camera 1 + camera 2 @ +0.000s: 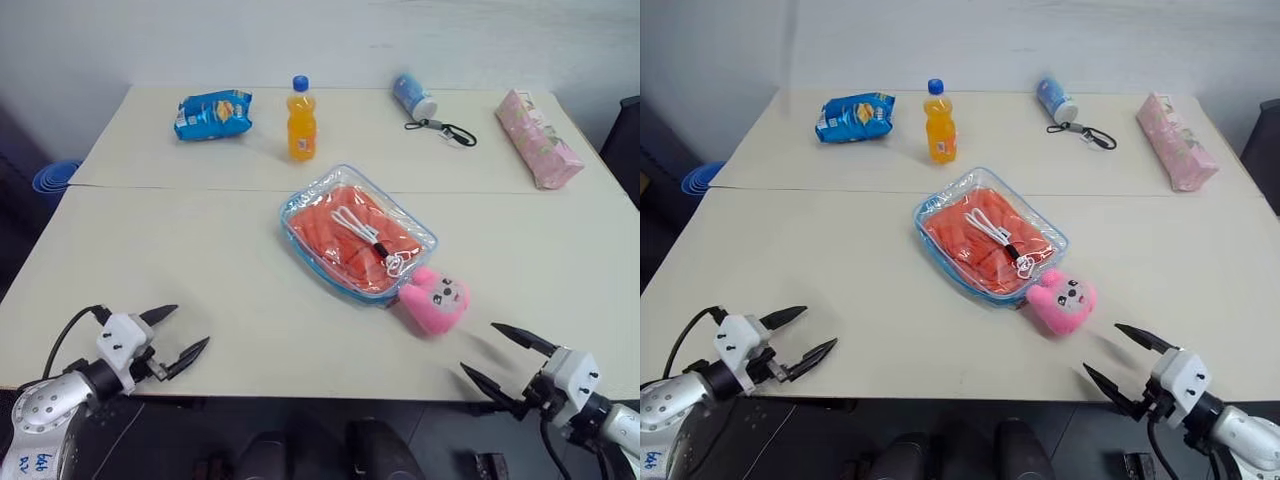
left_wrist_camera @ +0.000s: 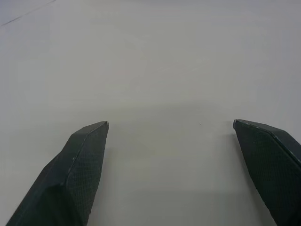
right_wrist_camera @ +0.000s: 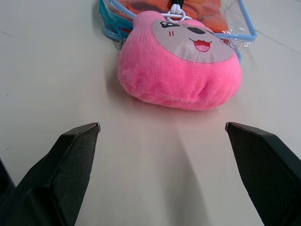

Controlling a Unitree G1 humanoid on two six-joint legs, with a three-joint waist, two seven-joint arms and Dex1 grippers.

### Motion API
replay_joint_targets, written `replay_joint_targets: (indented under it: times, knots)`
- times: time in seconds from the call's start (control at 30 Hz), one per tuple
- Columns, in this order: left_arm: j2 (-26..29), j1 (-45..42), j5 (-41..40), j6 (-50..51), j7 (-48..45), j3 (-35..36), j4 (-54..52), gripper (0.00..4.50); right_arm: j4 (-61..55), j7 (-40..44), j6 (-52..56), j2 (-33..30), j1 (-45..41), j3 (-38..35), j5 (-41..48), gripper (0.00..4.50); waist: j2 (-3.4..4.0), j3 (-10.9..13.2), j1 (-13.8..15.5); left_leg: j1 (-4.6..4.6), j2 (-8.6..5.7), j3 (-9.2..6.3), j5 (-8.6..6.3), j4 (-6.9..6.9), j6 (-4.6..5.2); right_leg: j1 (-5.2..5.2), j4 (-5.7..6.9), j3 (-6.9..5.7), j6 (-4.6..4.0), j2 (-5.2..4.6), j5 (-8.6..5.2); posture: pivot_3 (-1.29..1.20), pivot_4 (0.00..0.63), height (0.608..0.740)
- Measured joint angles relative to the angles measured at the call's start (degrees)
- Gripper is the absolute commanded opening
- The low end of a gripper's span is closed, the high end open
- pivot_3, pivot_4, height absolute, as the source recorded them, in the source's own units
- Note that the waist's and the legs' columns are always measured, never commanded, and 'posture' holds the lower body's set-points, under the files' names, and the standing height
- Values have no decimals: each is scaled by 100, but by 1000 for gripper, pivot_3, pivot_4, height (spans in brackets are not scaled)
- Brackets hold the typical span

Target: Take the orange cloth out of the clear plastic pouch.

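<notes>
Left gripper (image 1: pixel 181 333) spread wide, empty, hovering over the bare table (image 1: pixel 200 270) at its near edge. Right gripper (image 1: pixel 502 356) also spread wide, empty, pointing at the pink plush toy (image 1: pixel 437 298) just ahead of it. Clear plastic pouch (image 1: pixel 307 205) lies flat past the plush, touching it, well ahead of both grippers, between them. Orange cloth (image 1: pixel 350 235) sits inside the pouch under a white cord (image 1: pixel 352 224), possibly tied to the plush. Orange drink bottle (image 1: pixel 301 120) stands beyond.
</notes>
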Motion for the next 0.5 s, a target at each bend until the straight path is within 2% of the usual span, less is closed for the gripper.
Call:
replay_joint_targets:
  times: [0.5]
  knots:
    - [0,-7,-56,-7,-110,3,14,4469,-49,22,58,32,-142,34,3,4500,0,0,4,1,0,0,0,1,0,0,2,-1,1,0,1,0,150,740]
